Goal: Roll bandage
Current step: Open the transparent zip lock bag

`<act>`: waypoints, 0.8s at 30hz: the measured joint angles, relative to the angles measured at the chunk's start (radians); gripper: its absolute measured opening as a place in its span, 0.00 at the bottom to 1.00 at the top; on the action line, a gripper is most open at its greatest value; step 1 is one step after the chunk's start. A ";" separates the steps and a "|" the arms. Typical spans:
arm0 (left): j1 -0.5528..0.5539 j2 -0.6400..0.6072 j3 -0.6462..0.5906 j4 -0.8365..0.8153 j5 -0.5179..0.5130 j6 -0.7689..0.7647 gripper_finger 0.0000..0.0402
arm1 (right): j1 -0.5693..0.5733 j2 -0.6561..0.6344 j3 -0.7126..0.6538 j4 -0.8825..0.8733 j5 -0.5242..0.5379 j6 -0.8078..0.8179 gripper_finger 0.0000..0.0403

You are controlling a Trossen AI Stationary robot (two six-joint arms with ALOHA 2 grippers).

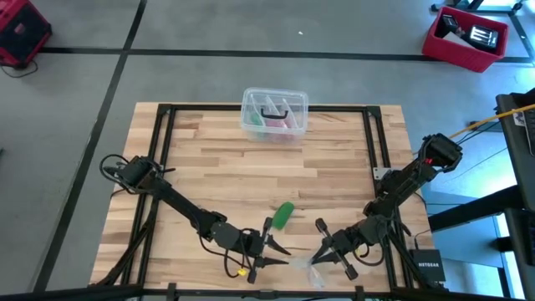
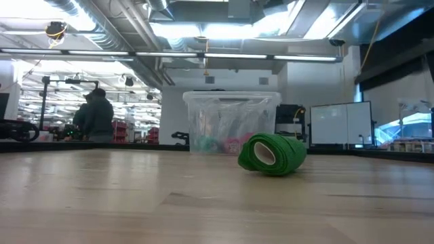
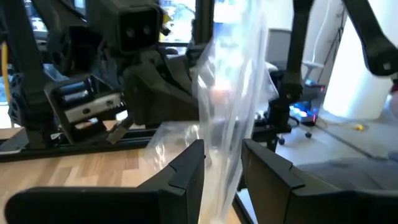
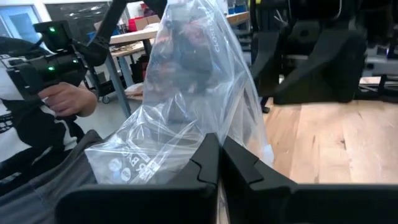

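A robotics lab: exposed ceiling ducts (image 2: 102, 20), monitors (image 2: 339, 123), equipment racks (image 2: 47, 102) behind the table (image 2: 135, 196).

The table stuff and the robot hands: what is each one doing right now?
Bright green fabric bandage: rolled up, lying on its side on the wooden table, nobody holding it.
Clear plastic bag: pinched by the right gripper at the table's near edge.
Left gripper: part open around the bag.
Right gripper: shut on the bag.
Clear plastic box: at the far edge, items inside.

Wooden table (image 1: 201, 159): bandage (image 1: 283, 215), plastic box (image 1: 274, 114)
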 joint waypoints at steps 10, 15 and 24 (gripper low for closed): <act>0.009 -0.001 0.000 -0.001 -0.003 -0.012 0.25 | -0.014 0.000 0.000 -0.001 -0.011 0.005 0.02; 0.023 0.004 0.000 0.001 -0.004 -0.035 0.25 | -0.014 0.000 0.000 -0.001 0.046 0.006 0.02; 0.053 0.012 0.000 -0.026 0.037 -0.027 0.10 | -0.032 0.000 0.000 -0.001 0.060 0.007 0.02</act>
